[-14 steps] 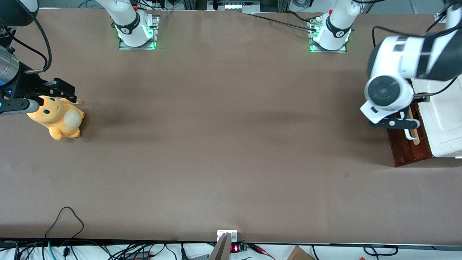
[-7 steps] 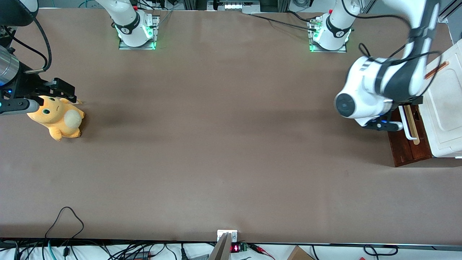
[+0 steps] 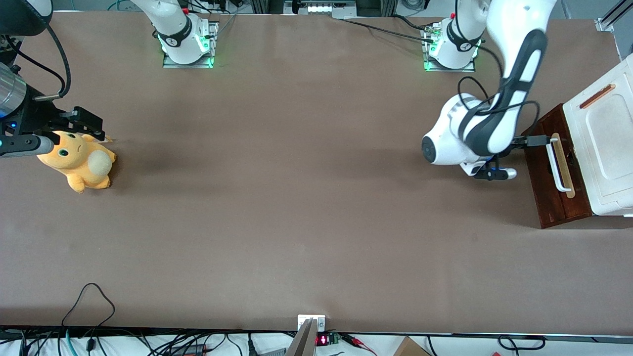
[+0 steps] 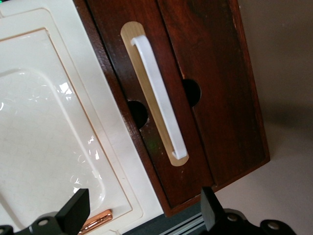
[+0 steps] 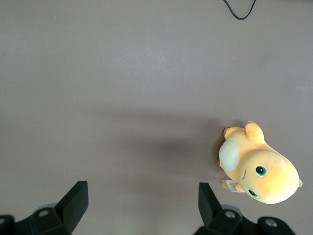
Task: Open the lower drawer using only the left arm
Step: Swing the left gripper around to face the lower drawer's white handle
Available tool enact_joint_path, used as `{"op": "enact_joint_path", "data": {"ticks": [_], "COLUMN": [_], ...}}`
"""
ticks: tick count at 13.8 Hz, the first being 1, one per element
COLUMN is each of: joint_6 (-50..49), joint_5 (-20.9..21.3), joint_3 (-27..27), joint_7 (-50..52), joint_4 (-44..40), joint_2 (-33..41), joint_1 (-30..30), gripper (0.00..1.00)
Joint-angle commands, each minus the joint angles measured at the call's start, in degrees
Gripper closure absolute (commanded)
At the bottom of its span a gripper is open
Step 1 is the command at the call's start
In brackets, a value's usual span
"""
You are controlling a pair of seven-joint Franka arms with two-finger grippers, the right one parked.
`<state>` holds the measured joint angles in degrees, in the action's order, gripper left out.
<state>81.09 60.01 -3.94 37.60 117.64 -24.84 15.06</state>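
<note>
**Closing in on the handle**

Looking down on a wide brown table (image 3: 296, 207), bare across the middle of the frame. Over at the working arm's end, mid-height in the front view: finding the lower drawer (image 3: 549, 198), dark reddish-brown, tucked under a white boxy top (image 3: 603, 148). Spotting its white bar handle (image 3: 559, 165) on a pale wood strip, running from nearer the front camera to farther from it.

And here, reaching down from the upper edge of the frame with the left arm (image 3: 514, 74), bent sharply at the wrist. Pointing the gripper (image 3: 536, 141) at the drawer front, just beside the handle's end farther from the camera; impossible to say whether touching.

Switching to the wrist camera: staring straight at the lower drawer (image 4: 127, 17) and the handle (image 4: 159, 98). Showing the gripper (image 4: 143, 196) spread wide, black fingers (image 4: 73, 210) well apart, clasping nothing.

Down at the parked arm's end, mid-height again: noting an orange plush toy (image 3: 79, 160) lying on the table.
</note>
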Motion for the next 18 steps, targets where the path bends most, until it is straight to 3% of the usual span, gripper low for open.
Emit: {"op": "enact_joint_path", "data": {"ticks": [1,5,9,11,18], "joint_6": [-3.4,-2.9,0.9,1.0,2.8], "joint_5": [4.2,7.6,8.1,10.8,11.9], "joint_3": [0.3,0.3,0.9,1.4,1.4], "joint_7": [5.4,5.8,5.2,5.2,2.3], "joint_4": [-0.8,-1.1,-1.2,-1.3,-3.0], "joint_2": [-6.0,-9.0,-9.4,-9.4,-9.5], "joint_1": [1.5,1.0,-0.6,-0.7,-3.0], "gripper": [0.00,0.00,0.00,0.00,0.00]}}
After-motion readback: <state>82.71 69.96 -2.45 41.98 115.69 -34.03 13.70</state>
